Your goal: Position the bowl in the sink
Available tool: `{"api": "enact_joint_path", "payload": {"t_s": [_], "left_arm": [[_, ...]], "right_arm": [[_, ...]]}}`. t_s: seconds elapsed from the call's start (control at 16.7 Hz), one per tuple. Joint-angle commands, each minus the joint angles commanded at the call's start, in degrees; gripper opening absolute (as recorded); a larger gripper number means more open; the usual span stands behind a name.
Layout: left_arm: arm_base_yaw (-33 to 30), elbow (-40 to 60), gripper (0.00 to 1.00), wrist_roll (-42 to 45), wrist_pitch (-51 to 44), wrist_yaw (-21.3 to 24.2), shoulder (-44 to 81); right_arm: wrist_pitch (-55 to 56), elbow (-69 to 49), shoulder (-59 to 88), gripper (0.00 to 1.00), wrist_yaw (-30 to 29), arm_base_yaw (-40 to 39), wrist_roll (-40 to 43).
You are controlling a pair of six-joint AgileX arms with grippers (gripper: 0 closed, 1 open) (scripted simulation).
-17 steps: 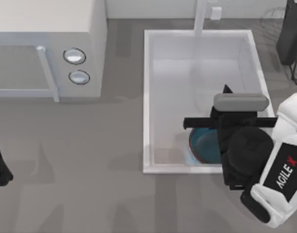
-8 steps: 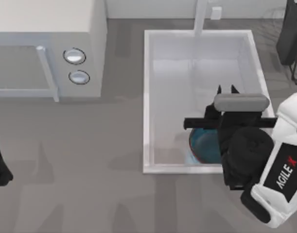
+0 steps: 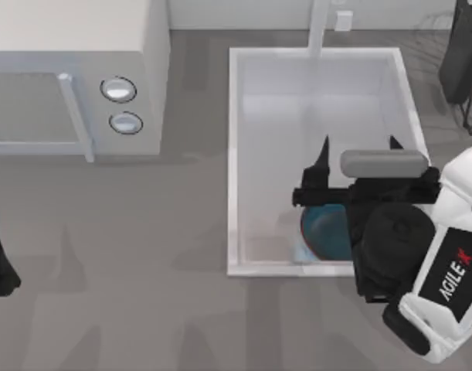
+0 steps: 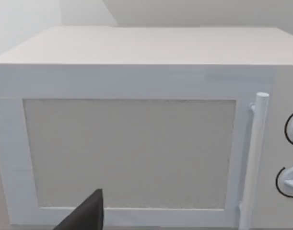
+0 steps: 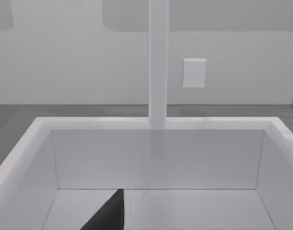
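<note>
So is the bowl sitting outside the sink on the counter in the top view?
No, the bowl lies inside the sink, at its near end, partly under the right gripper, whose fingers are spread apart.

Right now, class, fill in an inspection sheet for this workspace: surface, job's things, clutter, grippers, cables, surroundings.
Surface: grey table.
Job's things: blue bowl lies inside the white sink, at its near right corner, partly under the right arm.
Clutter: black object at the far right corner.
Grippers: right gripper open above the sink, holding nothing; left arm parked at the table's left edge.
Cables: thin dark wires by the black object.
Surroundings: white microwave left of the sink; faucet at its far rim.
</note>
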State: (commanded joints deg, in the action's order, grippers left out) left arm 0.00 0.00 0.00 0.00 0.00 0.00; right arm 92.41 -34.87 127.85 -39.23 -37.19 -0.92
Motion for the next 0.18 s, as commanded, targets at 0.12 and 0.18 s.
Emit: {"api": "enact_joint_path", "payload": {"t_s": [0.12,0.18], "left_arm": [[0.00,0.00,1.00,0.00,0.00,0.00,0.00],[0.00,0.00,1.00,0.00,0.00,0.00,0.00]], "right_arm": [[0.00,0.00,0.00,1.00,0.00,0.00,0.00],[0.00,0.00,0.00,1.00,0.00,0.00,0.00]]}}
